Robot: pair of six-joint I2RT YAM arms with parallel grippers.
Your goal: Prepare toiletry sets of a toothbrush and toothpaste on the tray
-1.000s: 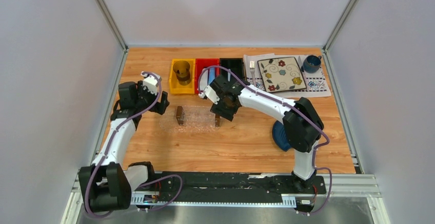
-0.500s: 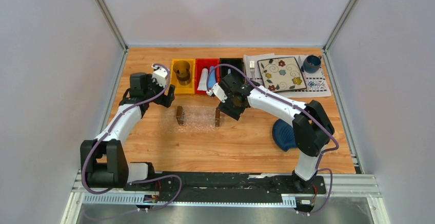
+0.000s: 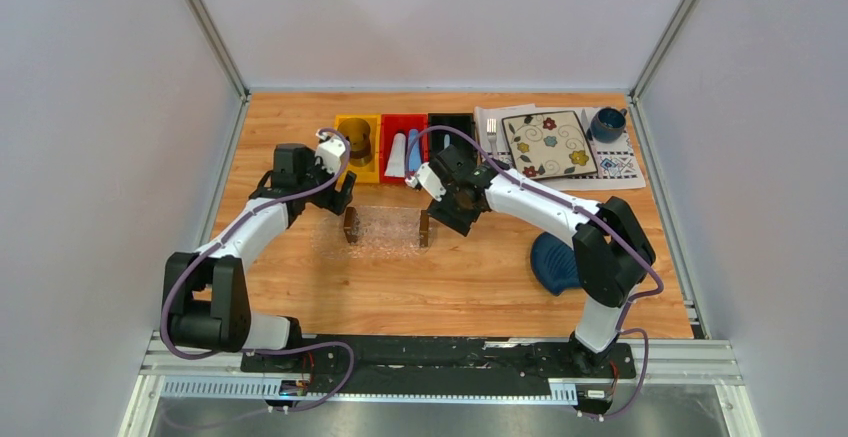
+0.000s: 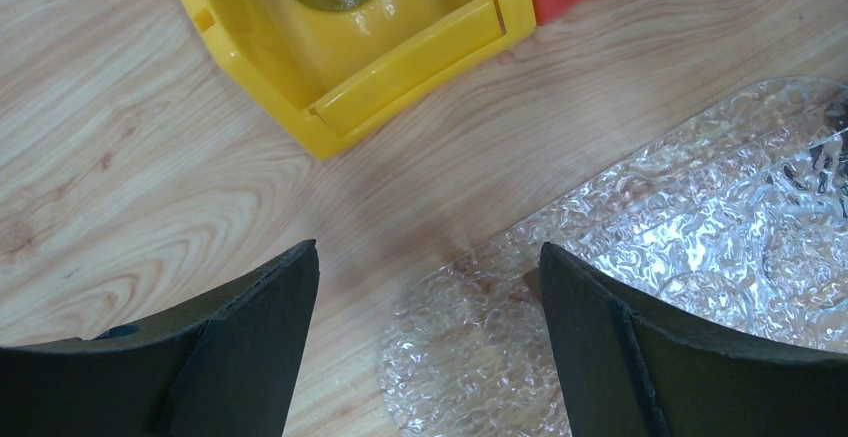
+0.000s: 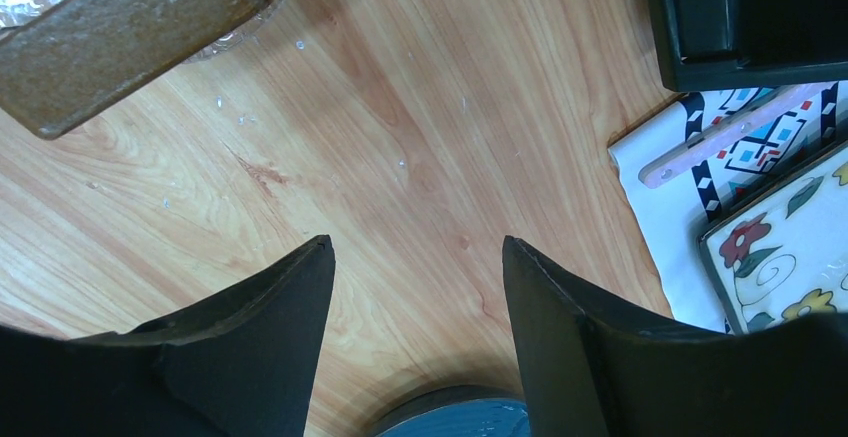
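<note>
Jaws on my left gripper [image 4: 425, 257] stand spread and empty over the tray's [image 4: 700, 227] left end. Beyond the tray, a red bin [image 3: 386, 127] holds the toothpaste [image 3: 397, 149], one white tube, one blue, print too small to read. Right gripper [image 5: 418, 247] hangs just right of the tray, jaws parted, empty. I can't spot the toothbrush.

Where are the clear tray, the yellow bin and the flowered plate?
clear tray [image 3: 386, 229]: overhead view, its bare middle.
yellow bin [image 4: 400, 77]: left wrist view, its front wall.
flowered plate [image 3: 549, 143]: overhead view, its centre.
</note>
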